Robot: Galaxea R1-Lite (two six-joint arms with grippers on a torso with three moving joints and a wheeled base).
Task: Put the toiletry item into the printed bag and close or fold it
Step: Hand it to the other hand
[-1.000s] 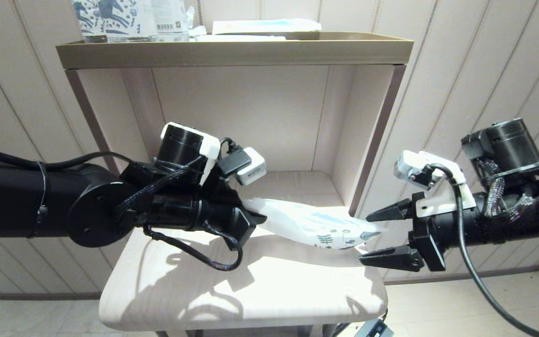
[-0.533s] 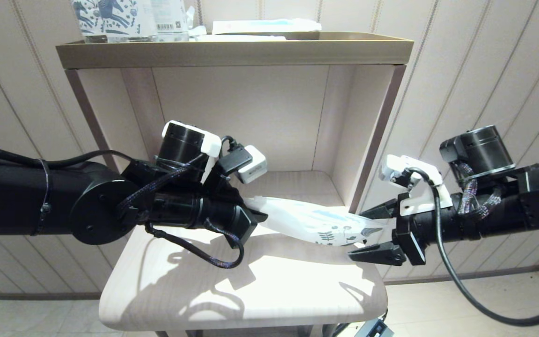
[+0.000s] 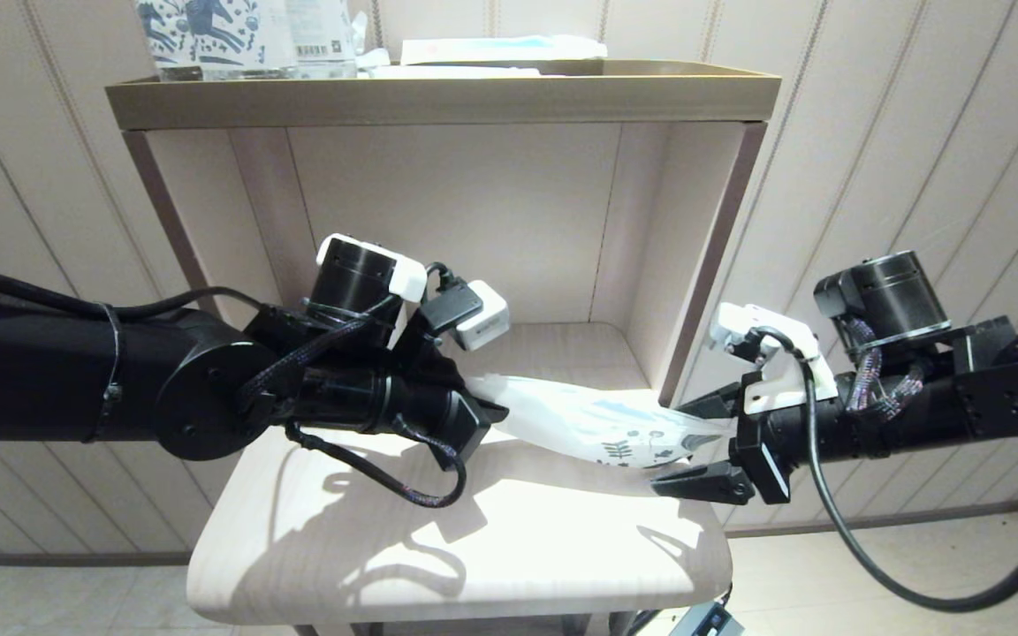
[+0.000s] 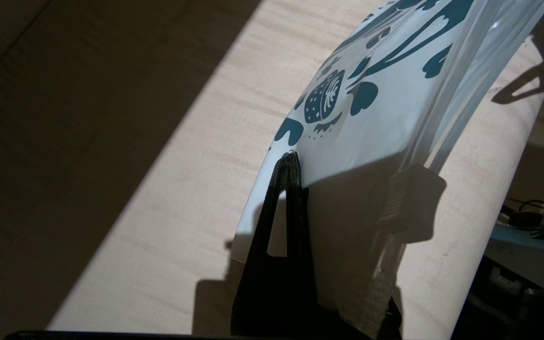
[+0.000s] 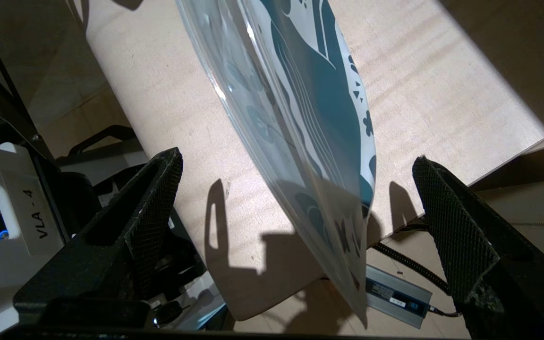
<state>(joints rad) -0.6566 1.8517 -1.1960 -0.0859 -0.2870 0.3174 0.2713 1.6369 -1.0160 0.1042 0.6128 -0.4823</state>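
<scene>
Pale panelled walls back a light wooden shelf unit (image 3: 474, 548), and its sunlit lower board fills the bottom centre of the head view. Just above that board, at centre frame, our left gripper (image 3: 479, 422) is pinched onto one end of the printed bag (image 3: 588, 428), which hangs clear of the wood. From the right of the frame our right gripper (image 3: 693, 446) comes in with fingers spread wide, one to each side of the bag's printed end and not touching it. We cannot see the toiletry item; whether it lies inside the bag we cannot tell. To do this well we should centre the loose end between the fingers, close on it squarely and hold the left pinch firm, so the slippery film neither twists nor slides out as we fold.
</scene>
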